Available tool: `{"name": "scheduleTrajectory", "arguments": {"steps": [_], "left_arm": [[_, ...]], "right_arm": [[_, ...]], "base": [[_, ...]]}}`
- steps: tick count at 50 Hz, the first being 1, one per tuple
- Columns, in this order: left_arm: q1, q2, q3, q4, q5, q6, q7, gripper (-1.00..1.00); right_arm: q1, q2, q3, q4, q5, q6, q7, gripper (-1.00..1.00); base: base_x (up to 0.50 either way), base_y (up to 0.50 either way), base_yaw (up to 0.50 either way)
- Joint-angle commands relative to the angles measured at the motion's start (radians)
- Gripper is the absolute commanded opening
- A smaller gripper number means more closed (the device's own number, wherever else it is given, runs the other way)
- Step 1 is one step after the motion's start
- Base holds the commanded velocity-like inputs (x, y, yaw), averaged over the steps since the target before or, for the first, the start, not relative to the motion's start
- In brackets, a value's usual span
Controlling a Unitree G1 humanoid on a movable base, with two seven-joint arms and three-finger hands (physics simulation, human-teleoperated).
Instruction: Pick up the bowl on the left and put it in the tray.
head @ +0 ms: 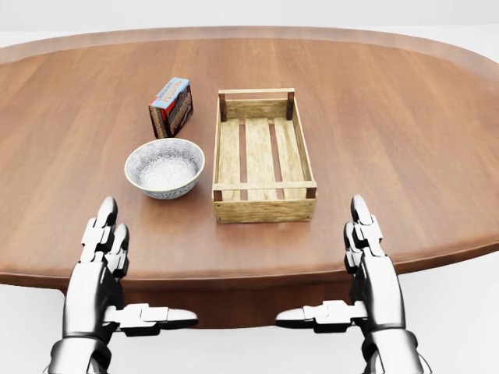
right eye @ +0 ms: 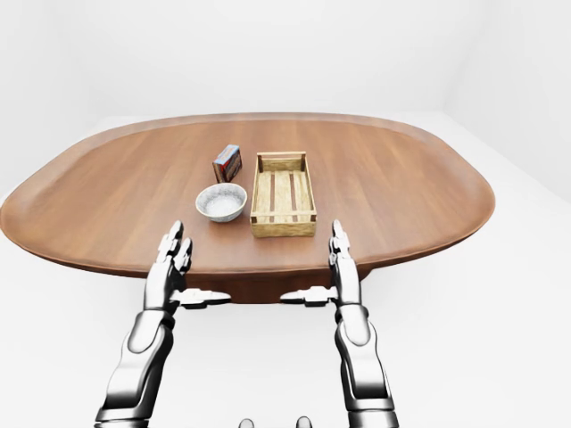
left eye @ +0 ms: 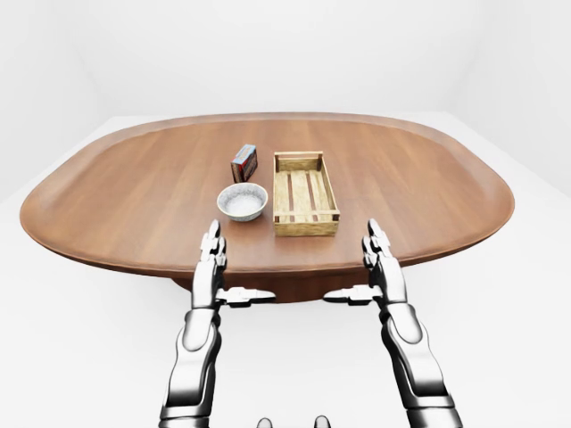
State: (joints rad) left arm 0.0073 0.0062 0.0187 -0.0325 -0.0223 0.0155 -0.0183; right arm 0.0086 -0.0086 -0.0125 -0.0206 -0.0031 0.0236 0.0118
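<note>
Bare simulated room: plain white walls (left eye: 285, 53), white floor (left eye: 80, 348), single oval wooden table (left eye: 134, 196).

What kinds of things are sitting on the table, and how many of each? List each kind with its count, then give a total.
Bowl: 1
Wooden tray: 1
Small box: 1
Total: 3
</note>
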Motion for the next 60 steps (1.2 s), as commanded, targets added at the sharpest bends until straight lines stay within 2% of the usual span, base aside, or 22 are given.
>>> {"name": "scheduleTrajectory", "arguments": {"steps": [1,4,8,16,19,28,44,53,60], "left_arm": [[0.018,0.014,0.035,-0.089,-0.049,0.044,-0.033,1.0],[0.017,0.015,0.04,-0.092,-0.05,0.044,-0.035,1.0],[0.012,0.018,0.059,-0.122,-0.078,0.072,-0.037,1.0],[0.001,0.037,0.117,-0.212,-0.148,0.072,-0.03,1.0],[-0.018,0.052,0.155,-0.234,-0.175,0.072,-0.021,1.0],[-0.05,0.082,0.209,-0.252,-0.222,0.072,-0.013,1.0],[-0.07,0.106,0.249,-0.281,-0.265,0.072,0.004,1.0],[-0.07,0.108,0.25,-0.286,-0.265,0.072,0.003,1.0],[-0.079,0.117,0.266,-0.284,-0.281,0.072,0.007,1.0]], "right_arm": [[0.027,-0.012,-0.018,-0.079,-0.023,0.064,0.015,1.0],[0.027,-0.01,-0.018,-0.078,-0.033,0.064,0.011,1.0],[0.032,-0.007,-0.011,-0.096,-0.04,0.064,0.012,1.0],[0.042,-0.005,-0.003,-0.138,-0.058,0.064,0.009,1.0],[0.042,-0.004,0.005,-0.148,-0.081,0.064,0.005,1.0],[0.074,-0.001,0.018,-0.271,-0.1,0.064,0.009,1.0],[0.166,0.001,0.046,-0.624,-0.144,0.064,0.029,1.0],[0.167,0.002,0.018,-0.62,-0.13,0.064,0.045,1.0],[0.166,-0.004,0.028,-0.626,-0.174,0.064,0.057,1.0]], "base": [[0.0,0.0,0.0],[0.0,0.0,0.0],[0.0,0.0,0.0],[0.0,0.0,0.0],[0.0,0.0,0.0],[0.0,0.0,0.0],[0.0,0.0,0.0],[0.0,0.0,0.0],[0.0,0.14,0.0]]}}
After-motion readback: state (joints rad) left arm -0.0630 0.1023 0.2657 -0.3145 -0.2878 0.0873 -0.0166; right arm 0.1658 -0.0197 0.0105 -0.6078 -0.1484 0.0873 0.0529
